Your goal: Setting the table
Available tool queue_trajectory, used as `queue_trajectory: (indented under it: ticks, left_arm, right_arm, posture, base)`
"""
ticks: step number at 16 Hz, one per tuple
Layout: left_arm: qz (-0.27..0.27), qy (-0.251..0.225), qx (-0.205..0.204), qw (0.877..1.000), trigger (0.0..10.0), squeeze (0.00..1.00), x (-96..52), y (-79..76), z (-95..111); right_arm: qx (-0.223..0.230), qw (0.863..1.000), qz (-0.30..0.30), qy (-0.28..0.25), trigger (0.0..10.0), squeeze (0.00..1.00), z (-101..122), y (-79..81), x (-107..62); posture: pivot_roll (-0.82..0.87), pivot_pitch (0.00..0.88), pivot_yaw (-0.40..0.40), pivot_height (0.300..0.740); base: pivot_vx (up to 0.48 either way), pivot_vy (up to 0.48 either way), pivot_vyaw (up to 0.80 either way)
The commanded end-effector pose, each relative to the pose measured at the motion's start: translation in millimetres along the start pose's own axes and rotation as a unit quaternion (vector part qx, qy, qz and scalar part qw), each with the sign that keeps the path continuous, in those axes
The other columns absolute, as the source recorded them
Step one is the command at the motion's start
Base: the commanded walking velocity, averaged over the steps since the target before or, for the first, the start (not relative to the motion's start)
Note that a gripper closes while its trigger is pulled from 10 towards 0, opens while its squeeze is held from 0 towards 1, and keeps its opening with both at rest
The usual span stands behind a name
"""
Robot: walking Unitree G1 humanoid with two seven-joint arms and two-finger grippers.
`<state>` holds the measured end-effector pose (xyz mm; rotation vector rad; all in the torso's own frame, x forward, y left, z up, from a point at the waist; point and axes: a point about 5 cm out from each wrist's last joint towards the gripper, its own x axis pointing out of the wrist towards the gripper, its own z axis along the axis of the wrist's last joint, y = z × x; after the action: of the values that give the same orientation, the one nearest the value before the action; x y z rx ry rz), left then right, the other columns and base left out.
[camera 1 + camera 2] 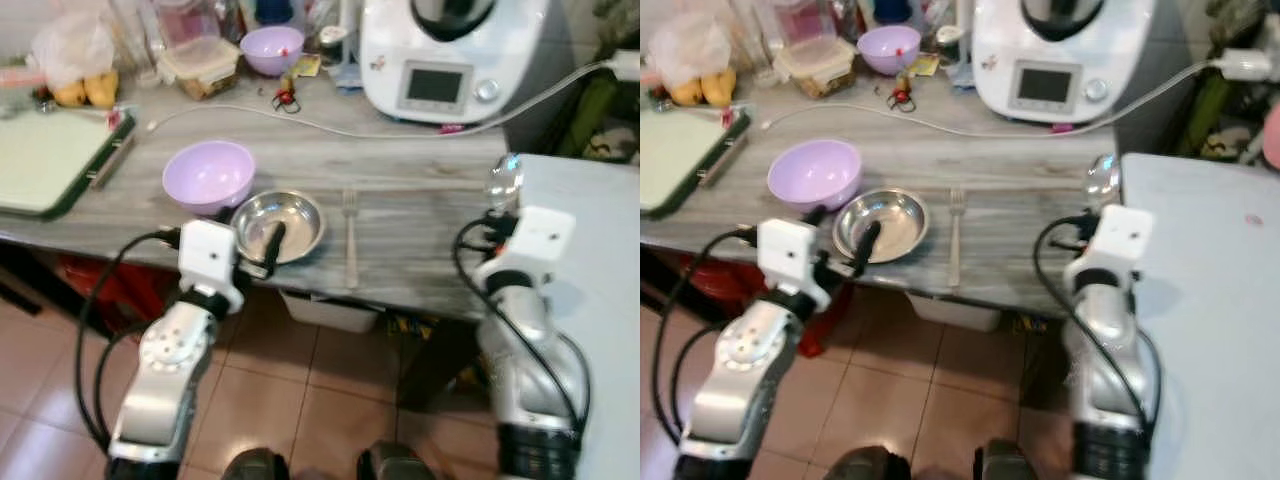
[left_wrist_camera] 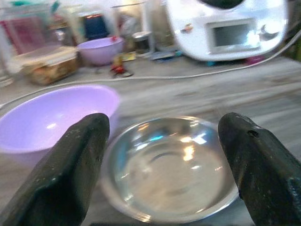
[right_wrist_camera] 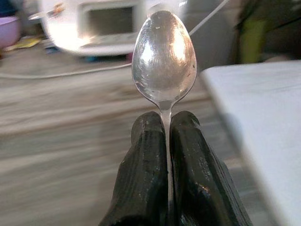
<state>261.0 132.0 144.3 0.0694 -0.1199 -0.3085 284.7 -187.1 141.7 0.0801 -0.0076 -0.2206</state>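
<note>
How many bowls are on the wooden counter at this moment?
3. A lilac bowl near the counter's front edge, a steel bowl touching it on its right, where the open left gripper reaches, and a second lilac bowl at the back among clutter, which may hide more.

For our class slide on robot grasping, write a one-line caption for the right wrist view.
Right tool shut on the handle of a steel spoon, bowl upright, above the grey wood-grain counter.

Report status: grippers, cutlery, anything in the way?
Left gripper open at the steel bowl. Right gripper shut on spoon, over the counter's right end. Fork lies beside the bowl; purple bowl touching its left.
</note>
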Motion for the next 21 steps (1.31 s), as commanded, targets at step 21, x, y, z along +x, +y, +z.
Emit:
queue_trajectory:
  ticks: [21]
  left_arm:
    - [0.004,0.003,-0.009,1.000,10.0,0.00,-9.1,1.3,5.3]
  right_arm:
    - [0.010,0.998,-0.061,0.009,10.0,0.00,0.9,-19.9,14.2]
  posture:
    - [0.00,0.147,0.066,0.740]
  base:
    - [0.000,0.146,-0.05]
